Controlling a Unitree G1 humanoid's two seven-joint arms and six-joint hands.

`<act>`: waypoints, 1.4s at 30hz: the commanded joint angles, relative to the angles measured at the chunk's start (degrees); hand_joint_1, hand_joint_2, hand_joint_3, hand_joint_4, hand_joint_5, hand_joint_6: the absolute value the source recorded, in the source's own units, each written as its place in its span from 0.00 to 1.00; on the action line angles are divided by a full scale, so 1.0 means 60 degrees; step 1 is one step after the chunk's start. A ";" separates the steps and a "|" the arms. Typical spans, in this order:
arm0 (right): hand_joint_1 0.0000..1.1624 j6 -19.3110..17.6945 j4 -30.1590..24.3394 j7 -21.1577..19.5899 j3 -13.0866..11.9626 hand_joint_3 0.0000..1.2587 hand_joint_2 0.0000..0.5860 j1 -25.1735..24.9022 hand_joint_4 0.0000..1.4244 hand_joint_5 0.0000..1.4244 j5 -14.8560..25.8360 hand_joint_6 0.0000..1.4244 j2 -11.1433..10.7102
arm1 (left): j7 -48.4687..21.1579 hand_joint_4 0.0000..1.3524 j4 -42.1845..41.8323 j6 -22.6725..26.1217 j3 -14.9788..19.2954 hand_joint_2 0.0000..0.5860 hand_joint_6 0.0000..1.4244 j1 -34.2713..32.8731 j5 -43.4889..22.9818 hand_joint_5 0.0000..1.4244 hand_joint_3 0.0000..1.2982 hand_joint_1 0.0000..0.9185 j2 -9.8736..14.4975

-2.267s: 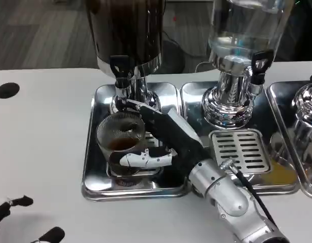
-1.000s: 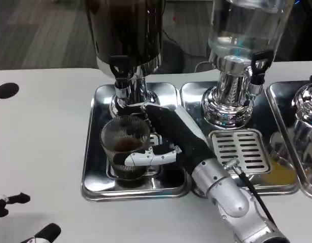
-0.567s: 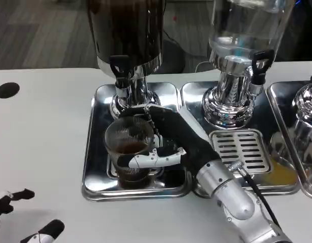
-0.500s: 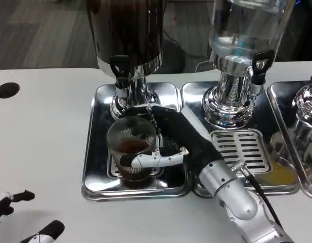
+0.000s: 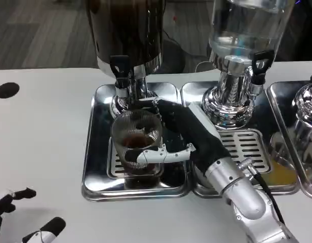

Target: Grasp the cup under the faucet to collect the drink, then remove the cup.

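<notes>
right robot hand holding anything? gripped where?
Yes. The right robot hand holds the cup by its side wall, fingers wrapped around the front. The left robot hand holds nothing.

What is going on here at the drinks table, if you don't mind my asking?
The robot's right hand holds a ribbed glass cup with some dark drink in it, over the steel drip tray in front of the dark dispenser's faucet. The left hand waits low at the table's near edge, holding nothing. A clear dispenser stands to the right.
</notes>
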 commanded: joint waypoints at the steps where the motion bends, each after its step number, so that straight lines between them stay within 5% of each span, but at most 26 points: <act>1: 0.80 -0.0001 -0.0574 0.0150 -0.0142 0.40 0.23 0.0075 0.35 0.39 0.0294 0.33 -0.0048 | -0.0147 0.25 0.0144 0.0126 -0.0181 0.14 0.15 -0.0053 0.0096 0.29 0.32 0.01 0.0071; 23: 0.79 0.0454 -0.2400 0.0833 -0.0561 0.41 0.23 0.1508 0.35 0.39 0.0638 0.33 -0.1250 | -0.0335 0.25 0.0156 0.0354 -0.0519 0.14 0.16 -0.0579 0.0088 0.28 0.32 0.01 0.0064; 42: 0.78 0.1052 -0.5223 0.1626 -0.1048 0.42 0.24 0.3433 0.35 0.39 0.1390 0.31 -0.2071 | -0.0321 0.25 0.0540 0.0535 -0.0880 0.14 0.17 -0.1104 -0.0012 0.29 0.32 0.01 0.0068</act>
